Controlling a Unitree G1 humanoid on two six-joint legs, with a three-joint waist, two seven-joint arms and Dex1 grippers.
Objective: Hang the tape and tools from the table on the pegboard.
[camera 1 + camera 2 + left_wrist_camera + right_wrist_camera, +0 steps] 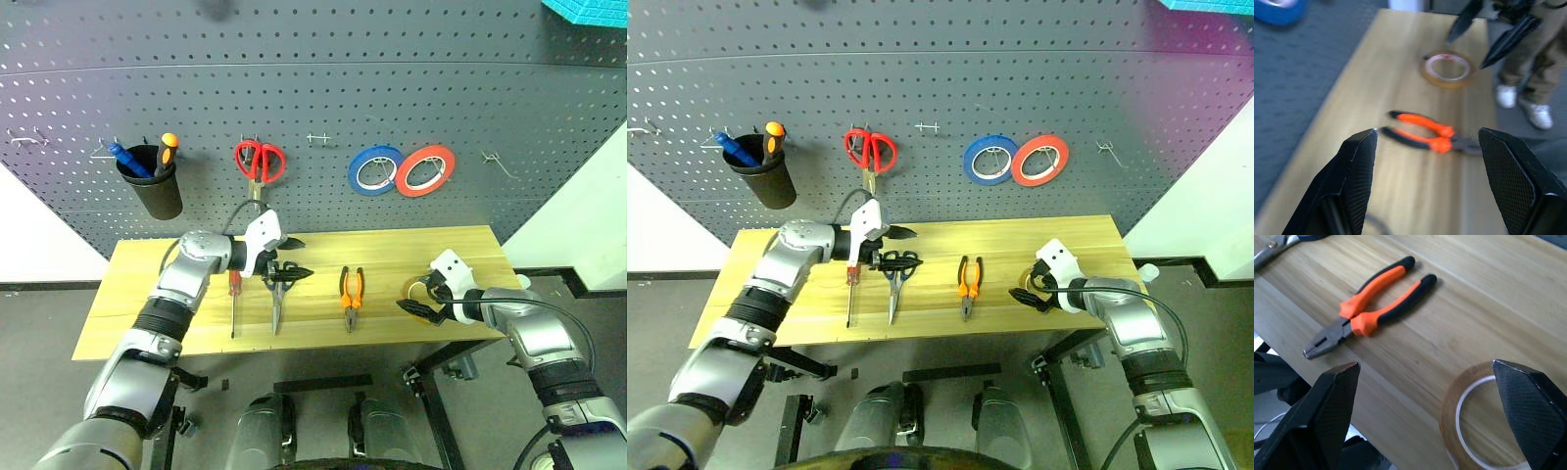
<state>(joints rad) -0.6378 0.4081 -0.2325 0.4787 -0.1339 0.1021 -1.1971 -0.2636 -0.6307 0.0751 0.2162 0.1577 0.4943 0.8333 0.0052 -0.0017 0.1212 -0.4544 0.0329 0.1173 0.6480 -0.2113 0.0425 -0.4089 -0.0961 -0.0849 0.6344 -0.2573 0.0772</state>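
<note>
On the wooden table (411, 250) lie a red-handled screwdriver (234, 286), black-handled scissors (278, 289), orange-and-black pliers (351, 294) and the yellow tape (1484, 423) near the right end. My left gripper (299, 257) hovers open just above the scissors' handles, pointing right toward the pliers (1430, 134). My right gripper (419, 297) is open and low over the tape, whose ring lies between its spread fingers, partly hidden in the eye views. The dark grey pegboard (392, 88) rises behind the table.
On the pegboard hang a black cup (157, 186) with blue and orange screwdrivers, red scissors (260, 162), a blue roll (374, 168) and a red roll (425, 168). Bare hooks (318, 139) sit between and at both sides. A person's legs (1528, 73) stand beyond the table's right end.
</note>
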